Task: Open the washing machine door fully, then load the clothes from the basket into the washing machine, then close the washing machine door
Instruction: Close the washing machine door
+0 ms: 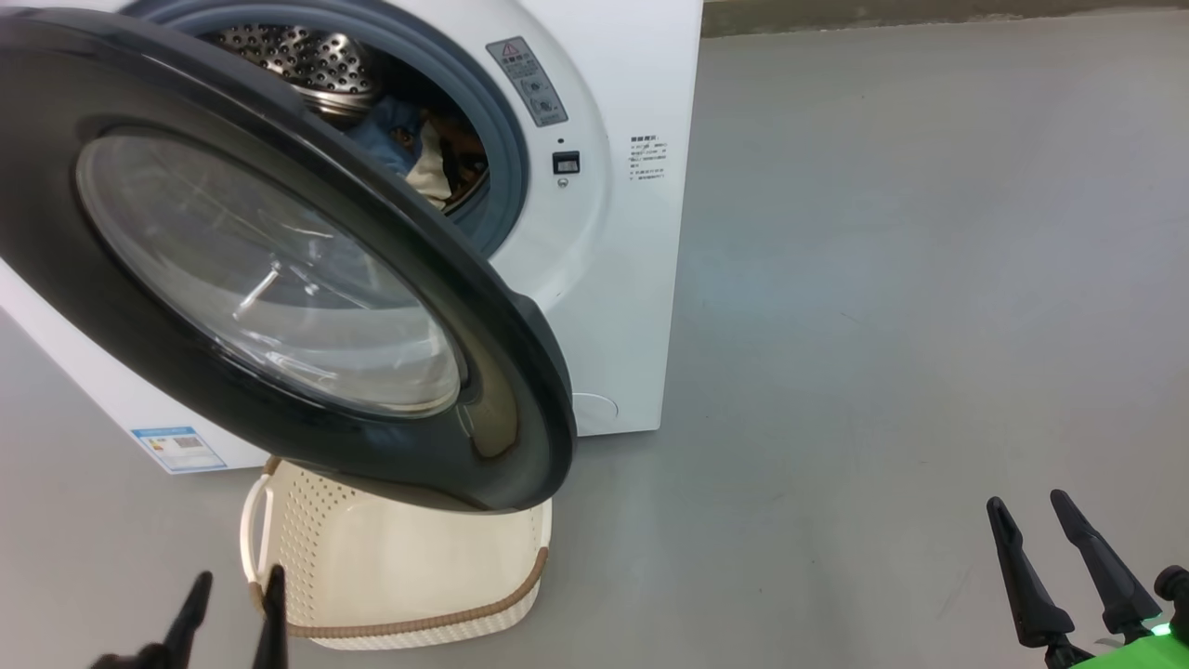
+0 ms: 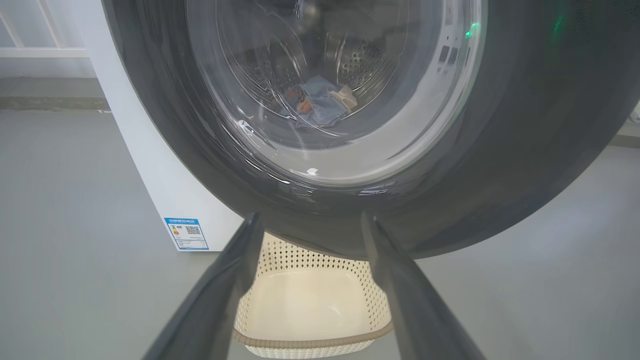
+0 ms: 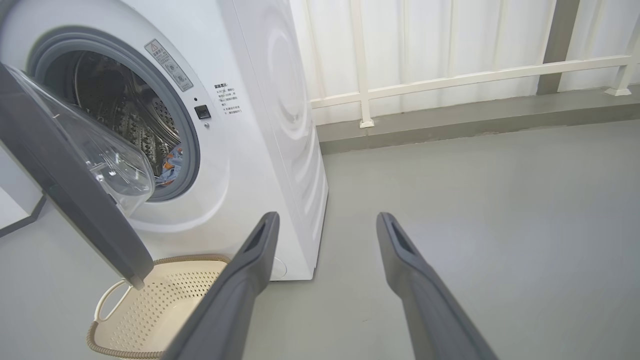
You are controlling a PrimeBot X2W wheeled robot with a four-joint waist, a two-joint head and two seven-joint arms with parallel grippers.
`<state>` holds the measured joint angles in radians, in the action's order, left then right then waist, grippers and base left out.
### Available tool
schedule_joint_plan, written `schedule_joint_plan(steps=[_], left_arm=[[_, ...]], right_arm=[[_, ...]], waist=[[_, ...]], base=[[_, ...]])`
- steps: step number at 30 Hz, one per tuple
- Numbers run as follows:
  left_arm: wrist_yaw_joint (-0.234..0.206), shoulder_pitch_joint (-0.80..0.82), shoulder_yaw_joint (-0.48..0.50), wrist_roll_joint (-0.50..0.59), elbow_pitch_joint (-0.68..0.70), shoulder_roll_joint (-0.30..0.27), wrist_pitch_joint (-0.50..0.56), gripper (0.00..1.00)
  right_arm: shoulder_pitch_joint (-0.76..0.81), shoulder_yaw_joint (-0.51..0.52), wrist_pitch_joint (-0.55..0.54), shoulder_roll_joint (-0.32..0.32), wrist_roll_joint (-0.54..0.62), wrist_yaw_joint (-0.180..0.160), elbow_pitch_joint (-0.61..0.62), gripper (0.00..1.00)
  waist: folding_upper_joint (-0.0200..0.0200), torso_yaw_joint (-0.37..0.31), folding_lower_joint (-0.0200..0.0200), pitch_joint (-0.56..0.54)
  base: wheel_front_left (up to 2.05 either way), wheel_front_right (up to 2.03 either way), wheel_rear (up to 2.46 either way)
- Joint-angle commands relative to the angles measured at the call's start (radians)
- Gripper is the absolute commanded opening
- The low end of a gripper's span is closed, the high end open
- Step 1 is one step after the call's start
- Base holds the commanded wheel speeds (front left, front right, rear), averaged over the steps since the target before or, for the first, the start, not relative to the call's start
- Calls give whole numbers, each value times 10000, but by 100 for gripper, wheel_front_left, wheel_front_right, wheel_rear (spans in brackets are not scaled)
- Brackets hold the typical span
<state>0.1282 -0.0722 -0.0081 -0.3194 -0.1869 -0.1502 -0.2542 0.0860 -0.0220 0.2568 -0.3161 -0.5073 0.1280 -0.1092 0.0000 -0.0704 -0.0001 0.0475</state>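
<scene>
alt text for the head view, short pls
The washing machine door stands partly open before the washing machine, the clothes inside it. The empty basket sits on the floor below; the left claw and right claw hover open, low.

Washing machine door (image 2: 500,150), glossy black rim with a clear glass bowl, stands partly ajar; through the glass show the steel drum (image 2: 360,60) and the clothes (image 2: 317,105), a blue bundle with orange and white bits. Left gripper (image 2: 311,220) has its fingers spread apart with nothing between them, tips up in front of the door's lower rim, not touching it. Basket (image 2: 310,300) sits on the grey floor (image 2: 65,225) under the door, its cream bottom showing; left of the door is the white washing machine (image 2: 165,165) side with a blue label (image 2: 186,233) low down.
</scene>
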Motion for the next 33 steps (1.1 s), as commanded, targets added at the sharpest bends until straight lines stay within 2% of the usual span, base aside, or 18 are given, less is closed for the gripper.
schedule_joint_plan(steps=[1,6,15,16,17,18,19,20,24,33], left_arm=[[25,69,437,378,322,-37,-75,100],[25,-99,513,945,183,260,-75,100],[25,-111,674,1098,131,500,-75,100],[25,-104,683,1107,133,501,-76,100],[25,-94,693,1118,144,503,-76,100],[25,-94,693,1118,144,503,-76,100],[25,-88,693,1132,158,510,-76,100],[25,-83,687,1145,169,519,-76,100],[25,-62,680,1173,228,594,-76,100],[25,26,533,1274,410,664,-76,100]], right_arm=[[49,-150,49,-218,62,27,242,100],[70,-191,49,-170,73,27,210,100],[28,-287,49,-87,60,27,226,100],[-15,-303,49,-46,25,27,260,81],[-65,-322,49,-2,-11,27,281,38],[-65,-322,49,-2,-11,27,281,38],[-136,-356,49,36,-35,27,302,5],[-231,-372,49,95,-68,27,342,0],[-822,-557,49,346,-163,27,626,0],[-2748,-1748,49,538,-227,27,1905,0]], waist=[[0,23,1,0],[0,45,1,-46],[0,112,1,-126],[0,125,1,-134],[0,141,1,-142],[0,141,1,-142],[0,158,1,-152],[0,177,1,-157],[0,286,1,-171],[0,817,1,-251]], base=[[0,0,0],[0,0,0],[0,0,0],[0,0,0],[0,0,0],[0,0,0],[0,0,0],[0,0,0],[0,0,0],[0,0,0]])
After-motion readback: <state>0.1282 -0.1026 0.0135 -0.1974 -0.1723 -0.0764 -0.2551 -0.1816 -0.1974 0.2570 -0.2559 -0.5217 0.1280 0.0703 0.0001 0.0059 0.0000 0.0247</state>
